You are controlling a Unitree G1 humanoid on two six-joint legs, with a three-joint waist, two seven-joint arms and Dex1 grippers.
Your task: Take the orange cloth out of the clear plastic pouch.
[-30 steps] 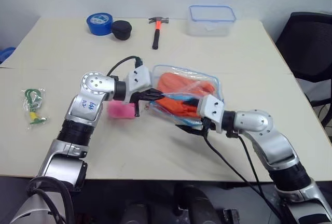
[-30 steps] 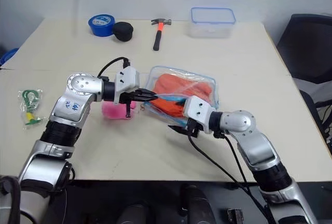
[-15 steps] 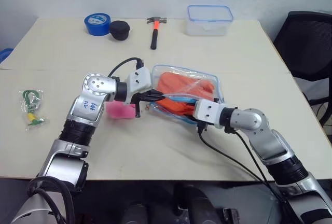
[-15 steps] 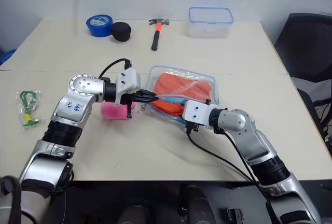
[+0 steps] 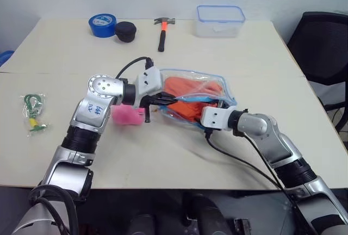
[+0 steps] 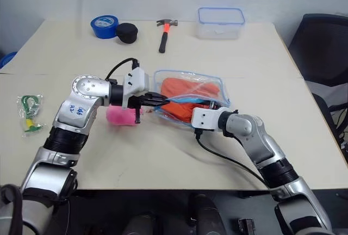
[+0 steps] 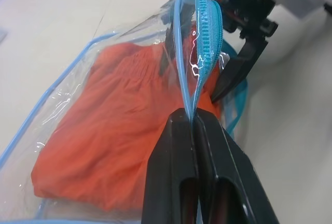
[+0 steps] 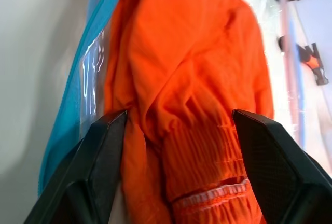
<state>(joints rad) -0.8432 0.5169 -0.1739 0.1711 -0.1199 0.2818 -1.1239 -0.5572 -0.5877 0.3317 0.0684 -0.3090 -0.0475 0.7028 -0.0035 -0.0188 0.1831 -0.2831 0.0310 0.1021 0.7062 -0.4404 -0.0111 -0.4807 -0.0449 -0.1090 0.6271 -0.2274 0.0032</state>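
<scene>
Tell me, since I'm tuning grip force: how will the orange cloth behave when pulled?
The orange cloth shows deep folds, so it is probably floppy and light. Its ribbed cuff may snag on the clear plastic pouch, whose zipper edge the left gripper pinches.

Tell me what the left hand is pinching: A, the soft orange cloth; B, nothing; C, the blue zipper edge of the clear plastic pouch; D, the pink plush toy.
C: the shut left hand clamps the blue zipper edge of the clear plastic pouch.
</scene>
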